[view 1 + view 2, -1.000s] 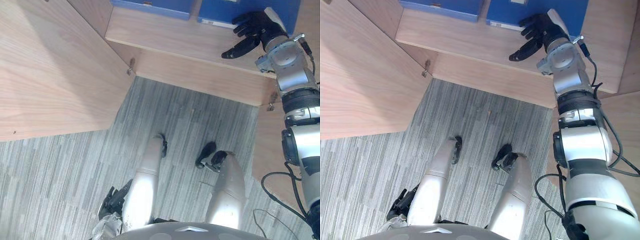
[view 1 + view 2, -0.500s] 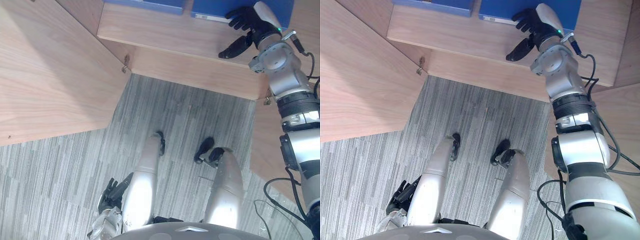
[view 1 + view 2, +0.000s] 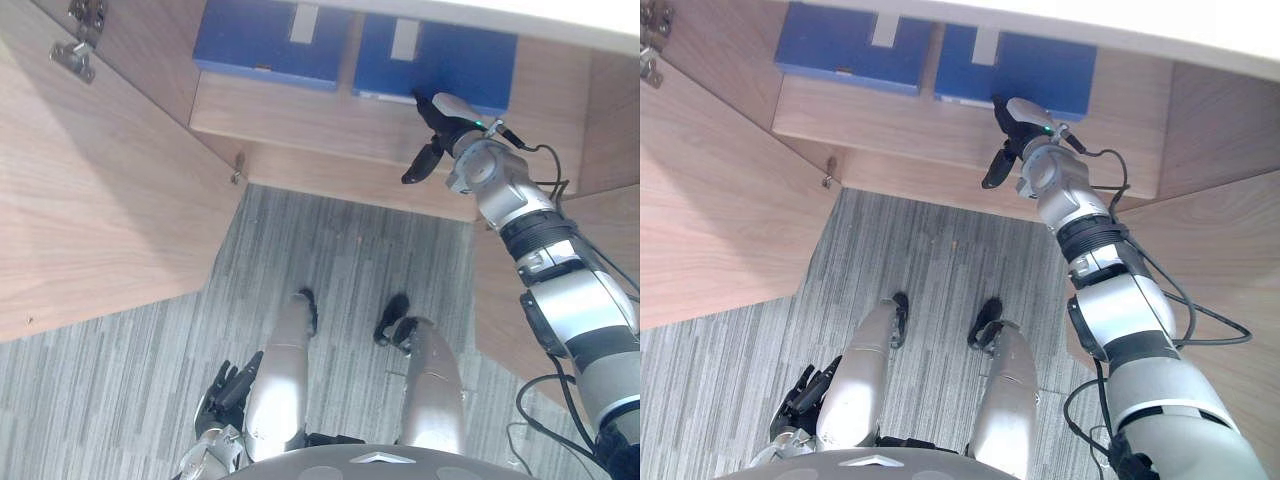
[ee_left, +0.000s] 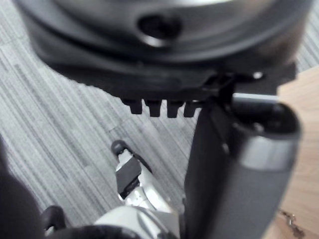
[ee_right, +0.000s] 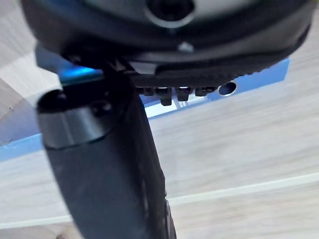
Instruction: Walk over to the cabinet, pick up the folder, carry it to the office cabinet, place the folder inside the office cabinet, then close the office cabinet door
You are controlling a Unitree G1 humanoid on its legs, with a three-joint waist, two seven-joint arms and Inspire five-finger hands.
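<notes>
1. Standing open to the left of the shelf, the left cabinet door (image 3: 100, 190) is pale wood, with a metal hinge (image 3: 75, 55) on its inner face.
2. Below the shelf and to its left, the left hand (image 3: 228, 388) hangs low over the grey striped floor (image 3: 120, 400). Its fingers are loose and spread, and it grips nothing.
3. The shelf (image 3: 300, 115) is a pale wood board inside the open office cabinet, with a bare strip along its front edge.
4. On the left part of the shelf the left blue folder (image 3: 265, 45) lies flat, with a white label at its far end.
5. Just beside it, on the right part of the shelf, the right blue folder (image 3: 450, 65) lies flat too, with a narrow gap between the two and a white label of its own.
6. At the near edge of the right blue folder, above the front of the shelf, is the right hand (image 3: 438, 128). Its fingers (image 3: 423, 105) are stretched toward the folder and its thumb (image 3: 415, 165) stands apart below them. It clasps nothing, and whether the fingertips touch the folder cannot be told.
7. To the right of the shelf the right cabinet door (image 3: 1230, 280) stands open.
</notes>
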